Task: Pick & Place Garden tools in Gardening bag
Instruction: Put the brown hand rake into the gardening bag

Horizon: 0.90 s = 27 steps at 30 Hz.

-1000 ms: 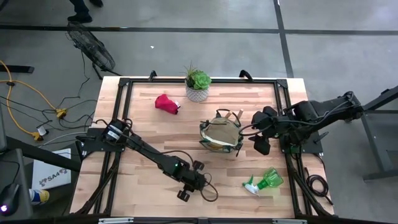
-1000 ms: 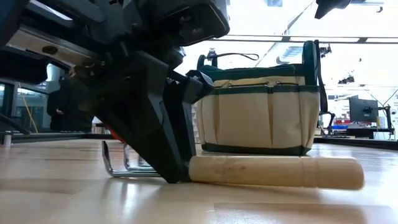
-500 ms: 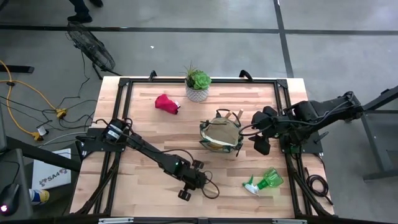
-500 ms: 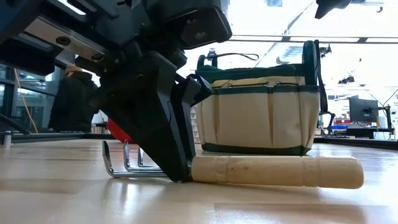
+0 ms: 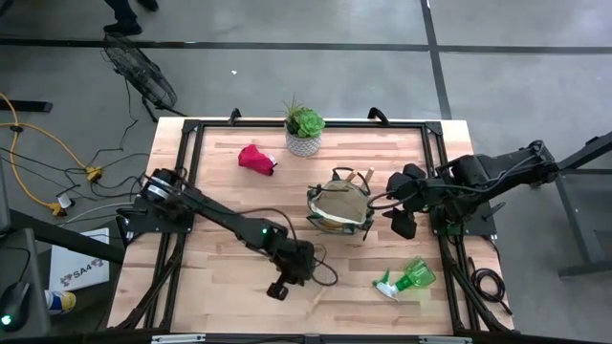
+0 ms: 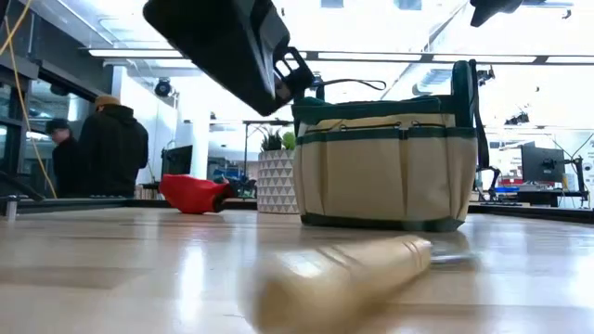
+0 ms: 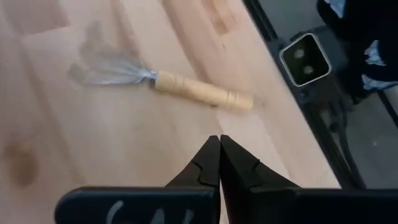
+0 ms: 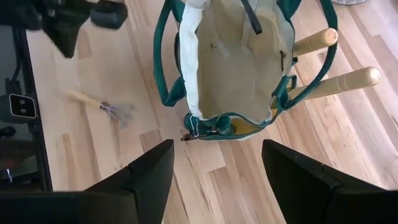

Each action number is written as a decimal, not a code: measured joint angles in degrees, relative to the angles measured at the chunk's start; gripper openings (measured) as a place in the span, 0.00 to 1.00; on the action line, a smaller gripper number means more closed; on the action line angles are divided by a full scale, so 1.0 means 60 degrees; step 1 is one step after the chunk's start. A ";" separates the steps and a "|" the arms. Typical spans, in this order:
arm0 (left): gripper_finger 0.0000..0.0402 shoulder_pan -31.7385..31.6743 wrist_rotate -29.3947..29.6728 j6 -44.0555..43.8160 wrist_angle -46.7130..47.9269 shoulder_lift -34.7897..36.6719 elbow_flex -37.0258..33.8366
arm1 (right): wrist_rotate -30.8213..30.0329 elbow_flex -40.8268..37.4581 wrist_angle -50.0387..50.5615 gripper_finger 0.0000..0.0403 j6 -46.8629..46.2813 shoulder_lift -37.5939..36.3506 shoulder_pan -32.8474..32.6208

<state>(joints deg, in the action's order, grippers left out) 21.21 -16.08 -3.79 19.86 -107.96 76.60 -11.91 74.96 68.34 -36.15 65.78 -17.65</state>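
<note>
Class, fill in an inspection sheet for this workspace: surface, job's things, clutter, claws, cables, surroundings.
Surface: wooden table, dark frame around it.
Job's things: hand rake lying loose on the wood; gardening bag upright, two wooden handles sticking out of its side; red glove and green spray bottle lying on the table.
Clutter: potted succulent.
Claws: left claw shut, empty, above the rake; right claw open beside the bag.
Cables: yellow cord on the floor.
Surroundings: two people standing beyond the table; fan on the floor.
</note>
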 joint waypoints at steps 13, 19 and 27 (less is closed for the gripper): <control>0.04 -0.0102 0.2421 -0.0179 0.0222 0.0022 0.0010 | 0.0015 0.0000 0.0000 0.59 -0.0084 0.0000 0.0000; 0.26 -0.0095 0.2404 0.0080 0.0415 0.0022 0.0015 | 0.0016 0.0000 0.0000 0.59 -0.0045 0.0000 0.0000; 0.51 -0.0095 0.2282 0.0051 0.1256 0.0022 0.0015 | 0.0015 0.0000 0.0000 0.59 -0.0044 0.0000 0.0001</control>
<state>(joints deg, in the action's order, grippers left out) 20.64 -2.39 -3.48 27.40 -107.83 76.69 -11.82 74.96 68.34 -36.42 65.78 -17.64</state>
